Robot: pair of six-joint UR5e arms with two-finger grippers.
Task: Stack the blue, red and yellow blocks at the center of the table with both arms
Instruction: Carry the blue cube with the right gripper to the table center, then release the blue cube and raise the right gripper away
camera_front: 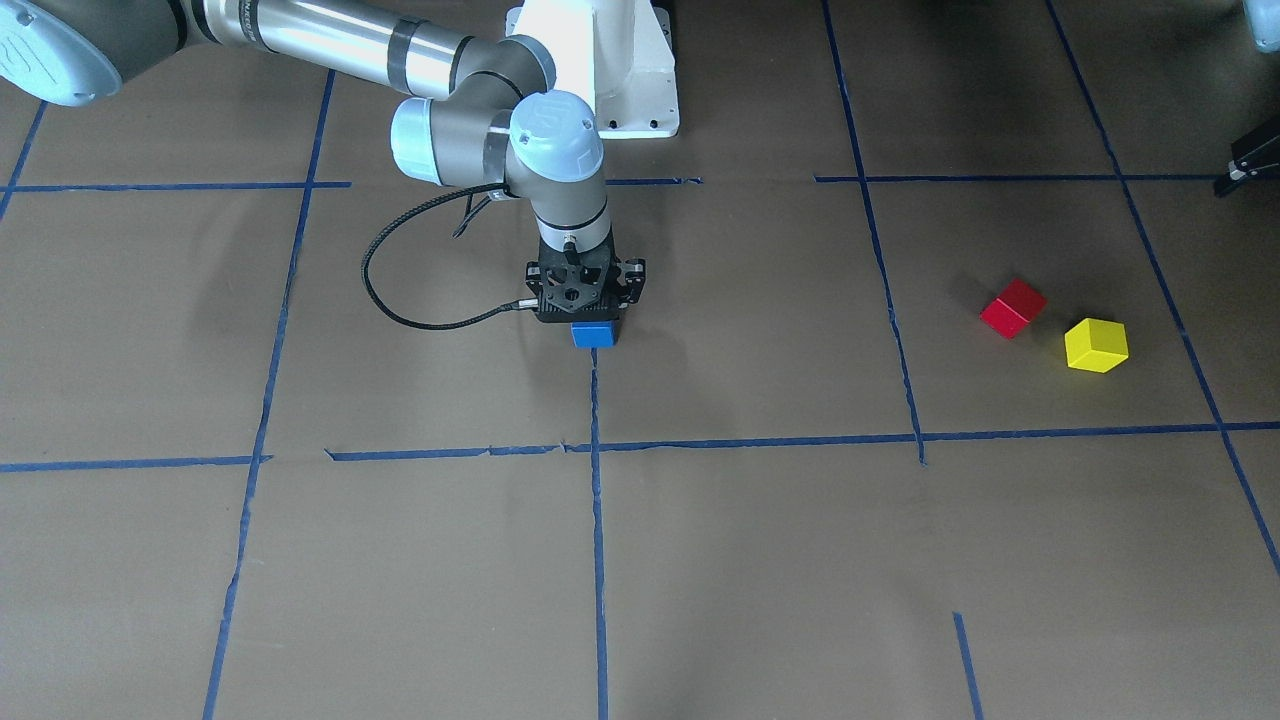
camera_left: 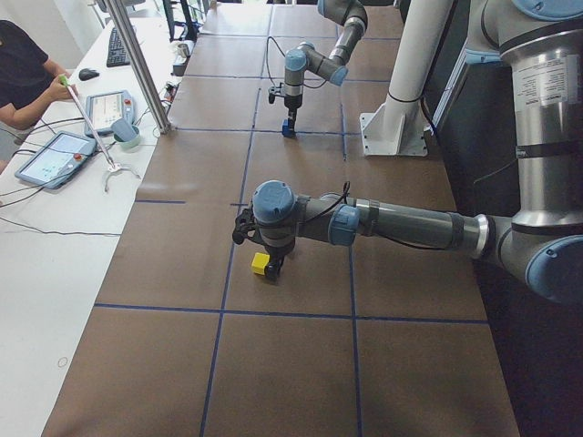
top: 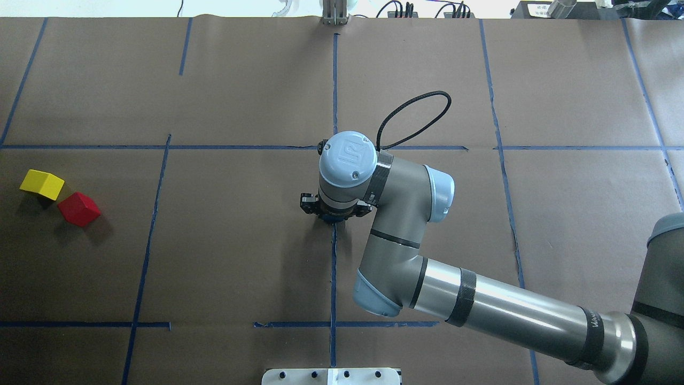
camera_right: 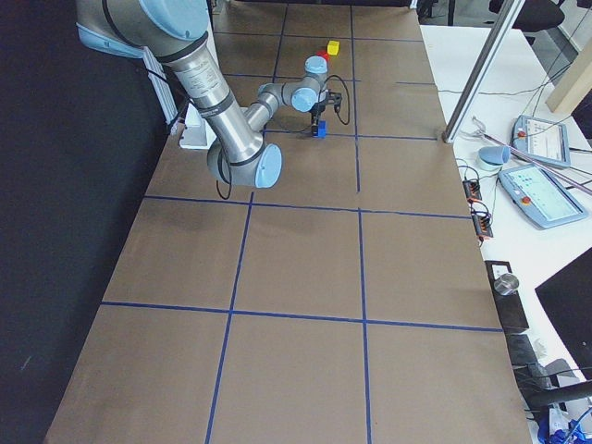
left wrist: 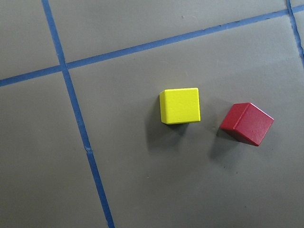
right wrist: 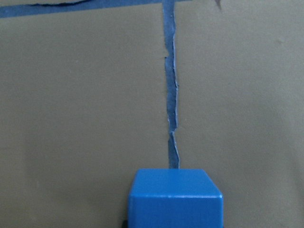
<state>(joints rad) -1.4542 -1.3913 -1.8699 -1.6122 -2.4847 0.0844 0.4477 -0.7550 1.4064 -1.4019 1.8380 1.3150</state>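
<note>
Right end effector (camera_front: 592,318) directly above blue block (camera_front: 594,335)

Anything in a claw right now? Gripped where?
Right claw straddles the blue block at its upper sides; it's clamped.

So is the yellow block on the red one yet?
No. The yellow block sits on the table beside the red block, a gap between them.

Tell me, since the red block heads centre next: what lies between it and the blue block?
Front-facing view: between red block and blue block, only bare brown paper crossed by one blue tape line.
</note>
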